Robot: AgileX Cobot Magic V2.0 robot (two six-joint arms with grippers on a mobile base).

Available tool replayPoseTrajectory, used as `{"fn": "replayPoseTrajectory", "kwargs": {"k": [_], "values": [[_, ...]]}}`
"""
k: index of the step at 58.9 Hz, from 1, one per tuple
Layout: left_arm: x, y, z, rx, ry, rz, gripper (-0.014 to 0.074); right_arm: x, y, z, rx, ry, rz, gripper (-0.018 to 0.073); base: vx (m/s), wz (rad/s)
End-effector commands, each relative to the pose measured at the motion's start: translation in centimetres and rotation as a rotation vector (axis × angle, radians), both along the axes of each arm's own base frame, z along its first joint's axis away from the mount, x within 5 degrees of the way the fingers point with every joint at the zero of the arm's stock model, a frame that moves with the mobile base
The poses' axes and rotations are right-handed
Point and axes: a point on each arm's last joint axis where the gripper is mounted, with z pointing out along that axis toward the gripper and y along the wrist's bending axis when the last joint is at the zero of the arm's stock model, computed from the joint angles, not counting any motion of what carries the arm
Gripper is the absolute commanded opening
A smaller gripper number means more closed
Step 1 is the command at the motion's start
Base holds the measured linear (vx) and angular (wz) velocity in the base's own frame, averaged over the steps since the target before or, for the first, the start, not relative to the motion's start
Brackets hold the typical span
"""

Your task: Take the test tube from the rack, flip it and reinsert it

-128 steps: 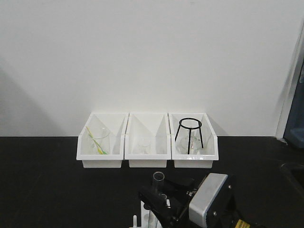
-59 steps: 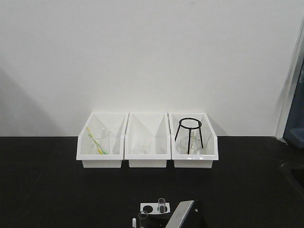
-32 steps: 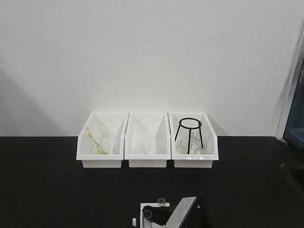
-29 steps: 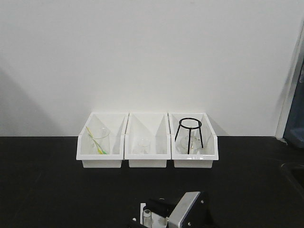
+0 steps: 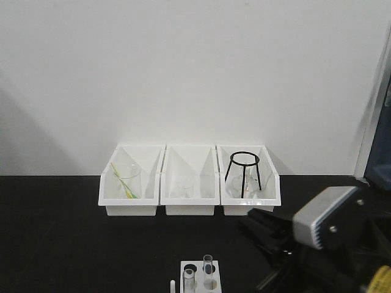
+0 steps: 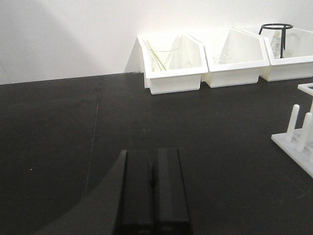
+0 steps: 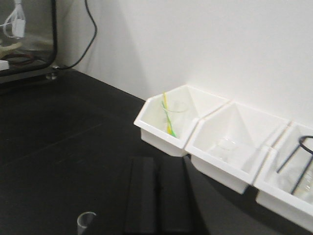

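The small white rack (image 5: 215,268) stands at the bottom centre of the front view, with two slim clear test tubes upright in it, one (image 5: 208,264) behind the other (image 5: 189,279). My right gripper (image 5: 249,220) is shut and empty, raised to the right of the rack and apart from it. In the right wrist view its shut fingertips (image 7: 157,164) point toward the bins, and one tube rim (image 7: 86,219) shows at lower left. My left gripper (image 6: 152,156) is shut and empty above the black table. The rack's pegs (image 6: 296,131) show at the right edge of the left wrist view.
Three white bins stand along the back wall: the left one (image 5: 110,201) holds a beaker with a yellow-green stick, the middle one (image 5: 168,198) a small beaker, the right one (image 5: 272,189) a black tripod stand (image 5: 243,171). The table (image 5: 55,238) is black.
My right gripper held a tube above the rack, lowered over it, then lifted away to the right, shut and empty. Both tubes now stand in the rack.
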Motion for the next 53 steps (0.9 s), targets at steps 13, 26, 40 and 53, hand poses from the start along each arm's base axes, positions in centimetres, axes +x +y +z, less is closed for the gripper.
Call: {"fn": "replayPoseTrajectory", "kwargs": {"k": [13,26,40,53], "values": [[0.0,-0.1,0.9,-0.021,-0.085,-0.013,-0.0006,-5.5,-4.3,2.1,0.035,0.008,-0.120,-0.0015,0.00,0.00],[0.0,-0.1,0.9,-0.021,-0.085,-0.013,-0.0006,-6.8,-5.5,2.1,0.018,0.028,-0.162,-0.0015,0.00,0.00],[0.0,-0.1,0.9,-0.021,-0.085,-0.013,-0.0006,-6.8,-5.5,2.1,0.024,0.037,-0.164,-0.0013,0.00,0.00],[0.0,-0.1,0.9,-0.021,-0.085,-0.013,-0.0006,-8.6,-7.6,0.4,0.169,0.039,-0.242,-0.0013,0.00,0.00]]}}
